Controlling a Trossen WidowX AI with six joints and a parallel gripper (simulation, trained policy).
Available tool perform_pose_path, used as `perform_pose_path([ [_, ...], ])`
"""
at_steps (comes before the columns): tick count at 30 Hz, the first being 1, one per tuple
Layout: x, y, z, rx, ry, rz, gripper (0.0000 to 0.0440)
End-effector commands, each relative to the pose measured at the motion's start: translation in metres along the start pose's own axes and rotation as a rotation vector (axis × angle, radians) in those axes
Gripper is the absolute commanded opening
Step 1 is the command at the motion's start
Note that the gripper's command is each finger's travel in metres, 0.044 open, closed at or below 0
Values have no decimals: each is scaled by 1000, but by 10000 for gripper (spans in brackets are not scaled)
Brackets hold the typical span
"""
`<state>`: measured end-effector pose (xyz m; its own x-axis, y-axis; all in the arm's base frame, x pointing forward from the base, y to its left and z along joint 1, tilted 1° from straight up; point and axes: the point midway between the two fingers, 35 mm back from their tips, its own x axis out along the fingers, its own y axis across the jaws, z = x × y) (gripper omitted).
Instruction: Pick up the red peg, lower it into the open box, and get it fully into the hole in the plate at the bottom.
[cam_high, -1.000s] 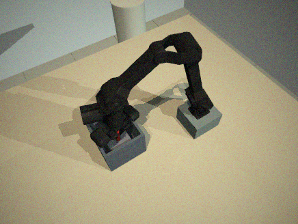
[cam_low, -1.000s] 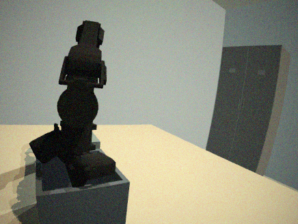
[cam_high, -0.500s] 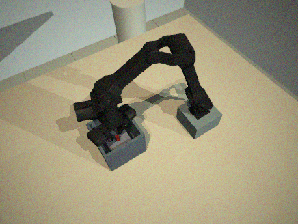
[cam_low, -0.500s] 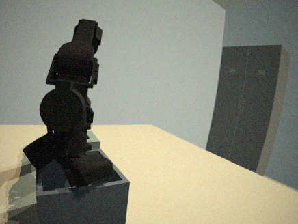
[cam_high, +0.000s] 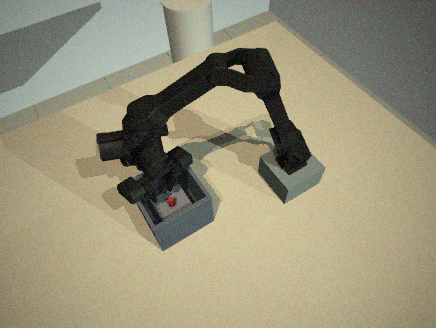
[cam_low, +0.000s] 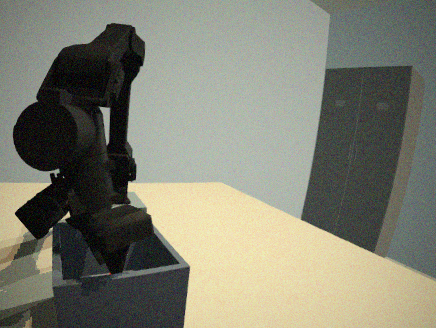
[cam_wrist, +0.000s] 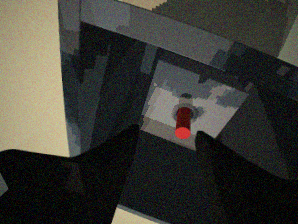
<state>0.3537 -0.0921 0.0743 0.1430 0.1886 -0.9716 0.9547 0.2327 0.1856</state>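
The red peg (cam_high: 171, 202) (cam_wrist: 184, 120) stands in the hole of the light plate (cam_wrist: 222, 117) (cam_high: 183, 198) at the bottom of the open grey box (cam_high: 189, 225) (cam_low: 125, 302). Its upper part shows above the plate; how deep it sits cannot be told. In the exterior view only a speck of red shows at the box rim. My gripper (cam_wrist: 167, 132) (cam_high: 164, 194) is open and empty. Its fingertips are inside the box, apart, with the peg's top seen between them in the wrist view and touching neither finger there.
The box's walls stand around the fingers on all sides. The arm's base is on a grey-green block (cam_high: 305, 179) to the right of the box in the top view. A pale cylinder (cam_high: 189, 32) stands beyond the table, and a dark cabinet (cam_low: 360, 160) stands behind it.
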Motion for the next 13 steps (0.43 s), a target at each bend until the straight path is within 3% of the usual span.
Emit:
perform_pose_path([
  [1, -5, 3, 3, -1, 18, 18, 222],
  [8, -19, 13, 13, -13, 27, 77, 162],
  [13, -28, 21, 19, -29, 30, 122, 156],
])
